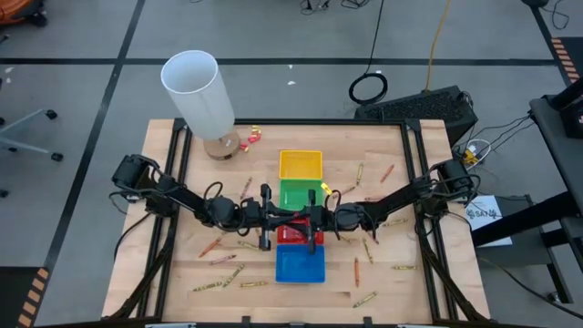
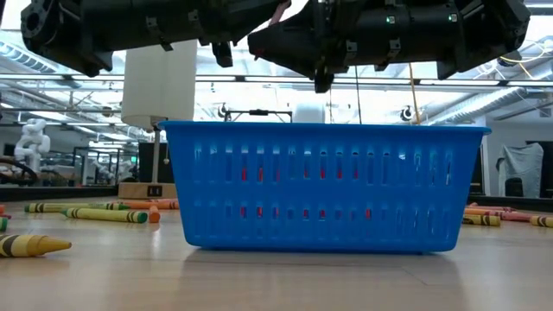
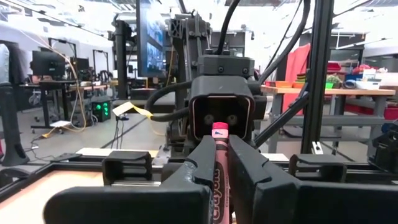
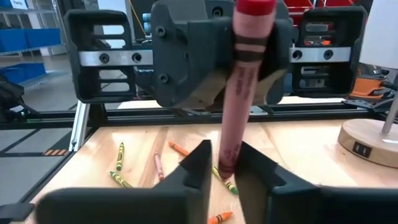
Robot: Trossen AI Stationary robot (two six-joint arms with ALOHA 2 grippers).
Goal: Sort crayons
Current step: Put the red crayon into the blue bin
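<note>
Wooden table (image 1: pixel 182 273), red crayon (image 3: pixel 220 171) clamped by left tool (image 3: pixel 222 163); right tool (image 4: pixel 222 163) closed around its tip

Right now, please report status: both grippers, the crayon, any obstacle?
Left gripper shut on red crayon. Right gripper closing around its other end, above the red tray. Handover in progress, mid-air. Nothing in the way.
</note>
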